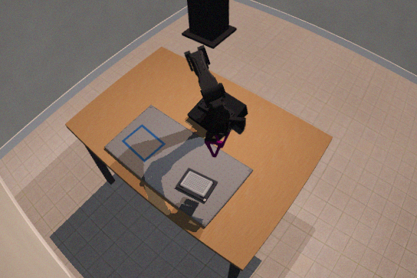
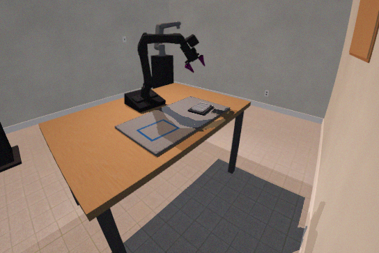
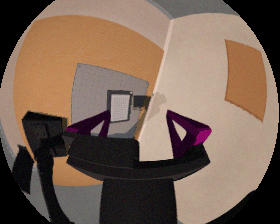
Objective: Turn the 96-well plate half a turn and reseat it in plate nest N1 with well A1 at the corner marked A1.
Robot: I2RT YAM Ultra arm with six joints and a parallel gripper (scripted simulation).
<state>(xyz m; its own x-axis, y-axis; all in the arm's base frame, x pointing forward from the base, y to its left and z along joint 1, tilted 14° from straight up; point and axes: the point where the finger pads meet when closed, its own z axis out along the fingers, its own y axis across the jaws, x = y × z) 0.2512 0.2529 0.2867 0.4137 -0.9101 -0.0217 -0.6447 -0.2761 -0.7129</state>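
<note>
My black six-joint arm (image 2: pixel 144 54) arches high above the orange wooden worktop (image 2: pixel 97 158), purple-tipped jaws spread wide, holding nothing.

Grey walls (image 2: pixel 87 1) and a cream one, with a pale baseboard (image 2: pixel 285 109) at the bottom. Beige tiled floor (image 1: pixel 345 78), darkened by a large shadow at 6 o'clock. Wooden table (image 2: pixel 87 165) on dark legs in the middle. Black pedestal (image 1: pixel 207 1) at 12 o'clock in the top view.
</note>
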